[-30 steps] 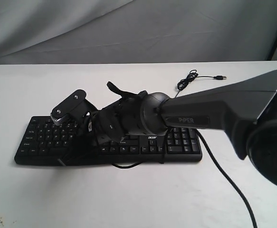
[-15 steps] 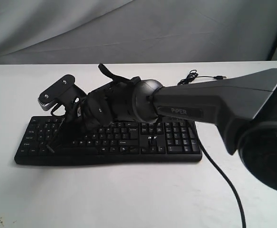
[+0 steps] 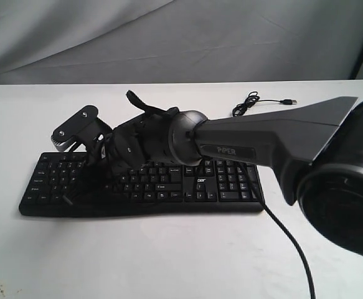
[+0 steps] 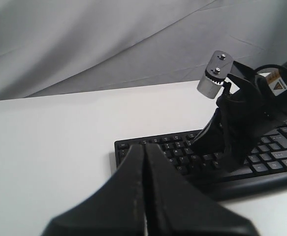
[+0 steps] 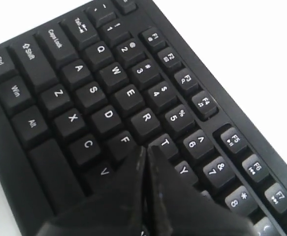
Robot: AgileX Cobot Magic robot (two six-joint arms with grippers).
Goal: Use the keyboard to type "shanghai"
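The keyboard (image 3: 231, 185) is laid flat on the white table (image 3: 169, 255). The right gripper (image 5: 146, 150) is held with jaws pressed together, so that one narrow tip is presented near keys F and T. The left gripper (image 4: 144, 146), likewise closed, is kept raised, back from the keyboard.

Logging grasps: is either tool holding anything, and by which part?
Nothing is held. The right tool and left tool are both shut and empty, the right one near the keyboard.
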